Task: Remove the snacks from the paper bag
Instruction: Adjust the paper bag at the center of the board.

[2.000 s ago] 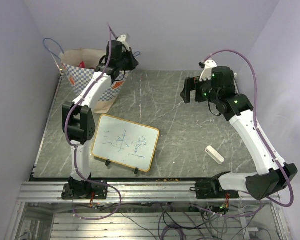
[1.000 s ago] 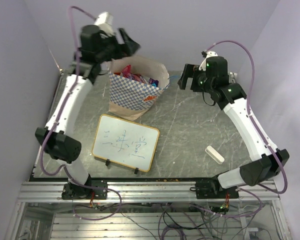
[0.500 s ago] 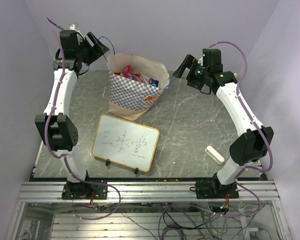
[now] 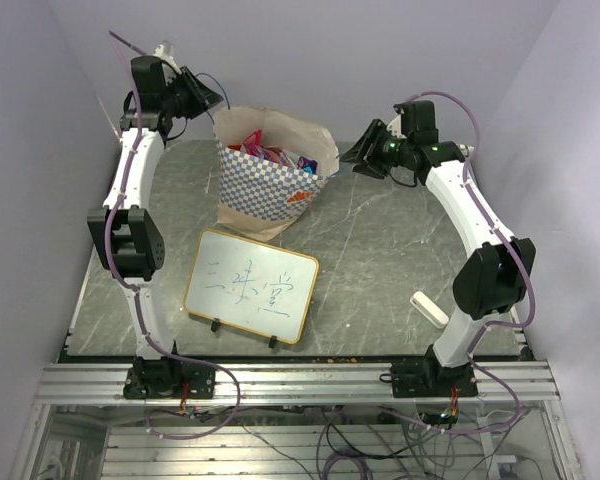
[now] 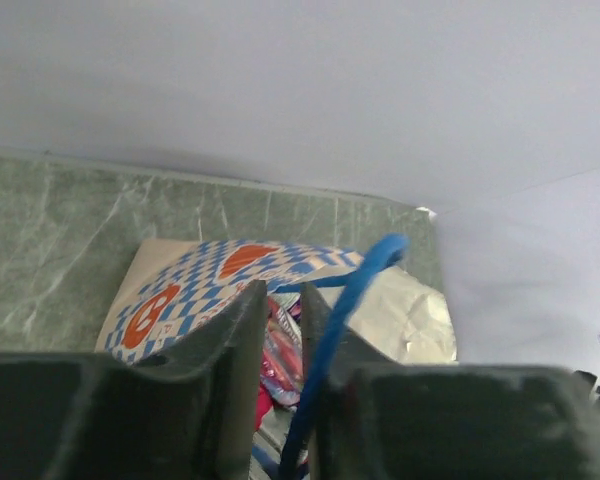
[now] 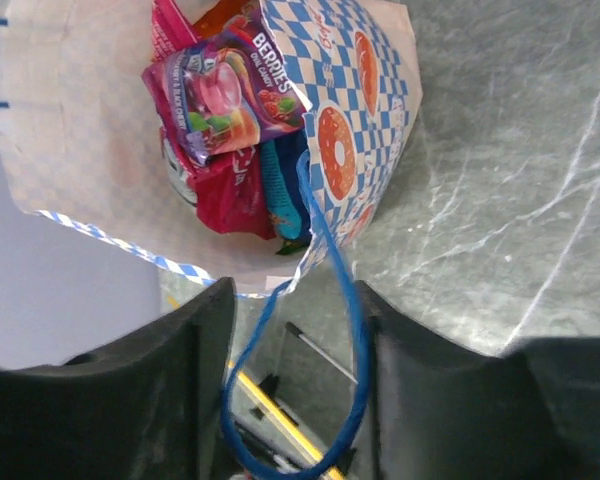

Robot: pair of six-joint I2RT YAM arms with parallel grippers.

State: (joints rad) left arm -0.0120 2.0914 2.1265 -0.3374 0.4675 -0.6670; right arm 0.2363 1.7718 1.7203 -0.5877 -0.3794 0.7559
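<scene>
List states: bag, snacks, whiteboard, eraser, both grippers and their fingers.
paper bag: upright, mouth open.
snacks: inside the bag.
whiteboard: written on.
eraser: lying flat.
left gripper: fingers nearly closed, blue cord between them; grip unclear.
right gripper: fingers open around the other cord loop.

Snacks [image 4: 270, 155] lie in the paper bag [image 4: 270, 190] at the surface's [image 4: 380, 250] rear; whiteboard [image 4: 251, 284] stands before it; eraser block [image 4: 429, 309] lies front right.

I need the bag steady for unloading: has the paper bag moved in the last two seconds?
Yes. The paper bag has moved right: it was beyond the whiteboard's left corner, and now it stands beyond the whiteboard's middle.
</scene>
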